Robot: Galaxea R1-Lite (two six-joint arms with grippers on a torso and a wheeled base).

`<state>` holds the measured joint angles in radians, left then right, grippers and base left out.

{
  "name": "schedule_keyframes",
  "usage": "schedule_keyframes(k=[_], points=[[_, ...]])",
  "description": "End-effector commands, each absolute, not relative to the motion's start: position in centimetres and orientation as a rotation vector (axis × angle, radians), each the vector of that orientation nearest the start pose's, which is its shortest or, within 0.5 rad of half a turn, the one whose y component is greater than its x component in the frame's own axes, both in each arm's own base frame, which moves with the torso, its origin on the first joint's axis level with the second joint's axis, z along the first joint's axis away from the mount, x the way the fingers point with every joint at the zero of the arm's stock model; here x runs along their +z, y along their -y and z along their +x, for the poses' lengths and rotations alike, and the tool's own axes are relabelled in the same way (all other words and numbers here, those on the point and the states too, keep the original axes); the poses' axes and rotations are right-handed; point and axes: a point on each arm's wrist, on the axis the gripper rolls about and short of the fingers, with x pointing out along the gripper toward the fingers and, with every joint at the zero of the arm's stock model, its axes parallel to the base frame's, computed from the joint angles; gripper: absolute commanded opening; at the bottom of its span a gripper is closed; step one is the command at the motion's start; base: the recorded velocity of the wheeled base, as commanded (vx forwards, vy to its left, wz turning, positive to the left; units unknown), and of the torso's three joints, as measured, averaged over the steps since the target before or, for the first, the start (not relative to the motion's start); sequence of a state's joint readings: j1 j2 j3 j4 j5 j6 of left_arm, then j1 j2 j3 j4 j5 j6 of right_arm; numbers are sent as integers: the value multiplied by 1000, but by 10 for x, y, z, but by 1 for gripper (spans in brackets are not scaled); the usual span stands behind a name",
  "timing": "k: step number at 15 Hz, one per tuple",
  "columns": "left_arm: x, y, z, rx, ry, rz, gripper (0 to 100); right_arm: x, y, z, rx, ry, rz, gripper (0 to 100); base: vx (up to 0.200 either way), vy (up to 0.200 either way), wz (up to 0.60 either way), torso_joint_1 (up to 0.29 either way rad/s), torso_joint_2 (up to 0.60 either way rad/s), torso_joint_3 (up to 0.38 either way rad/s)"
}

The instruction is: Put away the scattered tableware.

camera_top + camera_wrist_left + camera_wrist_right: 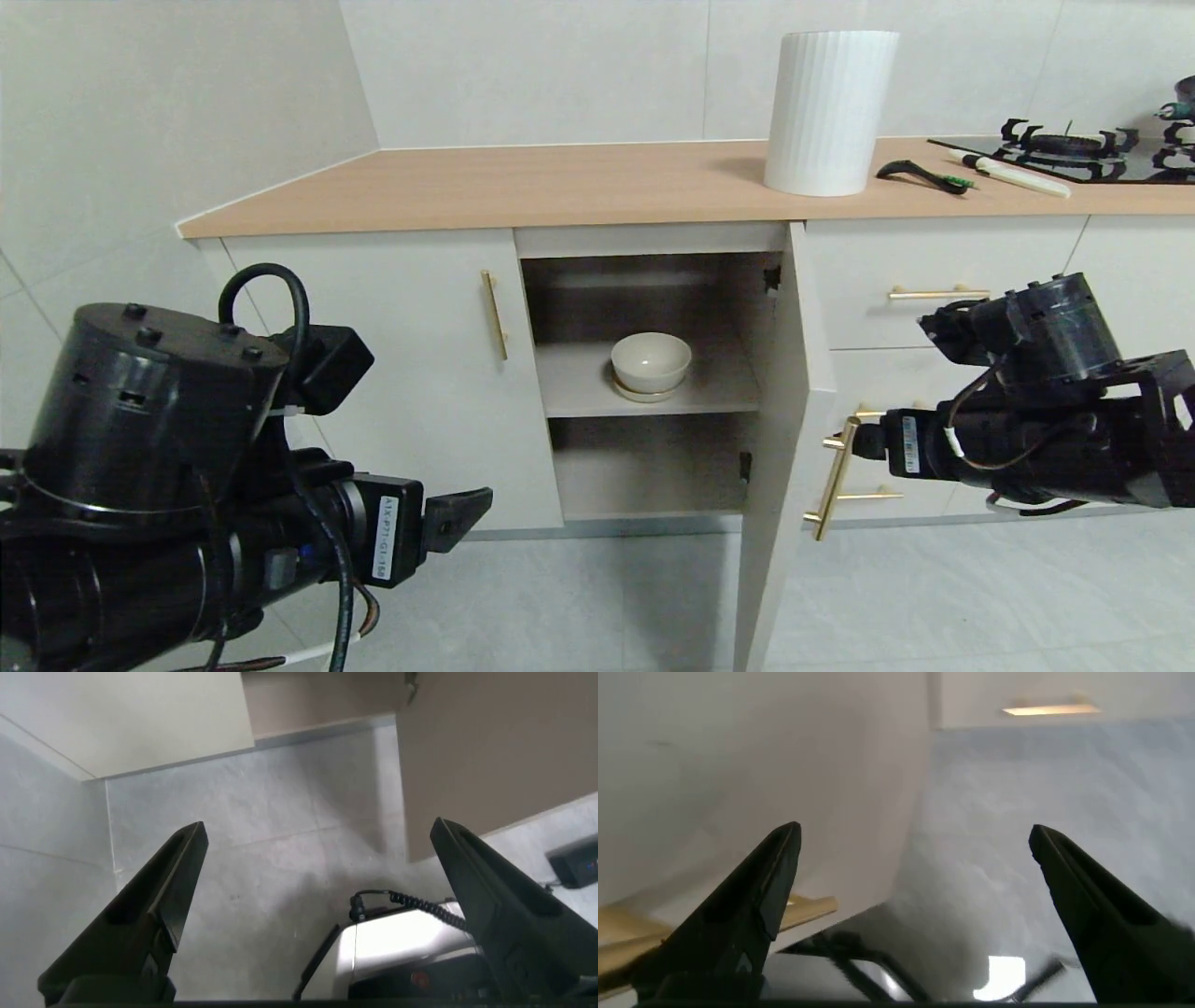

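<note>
Centre of frame: bowl [651, 361] upright on a plate [644, 396], on the middle shelf [579, 378] of the open cabinet. Just right of it, door [784, 401] swung out, with gold handle [834, 478] at lower right. Just beside that handle, right gripper [851, 439], fingers spread wide, nothing between them. Lower left, left gripper [457, 518] low over the floor, fingers likewise apart and empty. Upper right, on the counter [467, 187], a white canister [828, 112].

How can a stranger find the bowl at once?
Under the wooden countertop, one cabinet door stands open. On the shelf inside sits a cream bowl. It is the deep, rounded piece resting on the flat plate.
</note>
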<state>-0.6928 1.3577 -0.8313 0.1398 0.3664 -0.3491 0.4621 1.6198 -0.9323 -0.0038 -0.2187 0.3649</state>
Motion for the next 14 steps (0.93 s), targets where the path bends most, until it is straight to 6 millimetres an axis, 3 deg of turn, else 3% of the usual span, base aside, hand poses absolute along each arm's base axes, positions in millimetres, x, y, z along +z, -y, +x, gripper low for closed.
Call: schedule_keyframes(k=[1, 5, 9, 11, 14], points=[[210, 124, 161, -211, -613, -3, 100, 176, -148, 268, 169, -692, 100, 100, 0, 0, 0, 0, 0, 0], [211, 124, 162, -209, -610, -3, 100, 164, -169, 298, 178, -704, 100, 100, 0, 0, 0, 0, 0, 0], [216, 120, 160, -196, -584, -16, 100, 149, -179, 315, 168, -710, 127, 100, 0, 0, 0, 0, 0, 0], [220, 118, 157, -199, -568, -13, 100, 129, -186, 328, 144, -724, 166, 100, 0, 0, 0, 0, 0, 0], [219, 119, 159, -197, -572, -9, 100, 114, -192, 337, 139, -721, 168, 100, 0, 0, 0, 0, 0, 0]])
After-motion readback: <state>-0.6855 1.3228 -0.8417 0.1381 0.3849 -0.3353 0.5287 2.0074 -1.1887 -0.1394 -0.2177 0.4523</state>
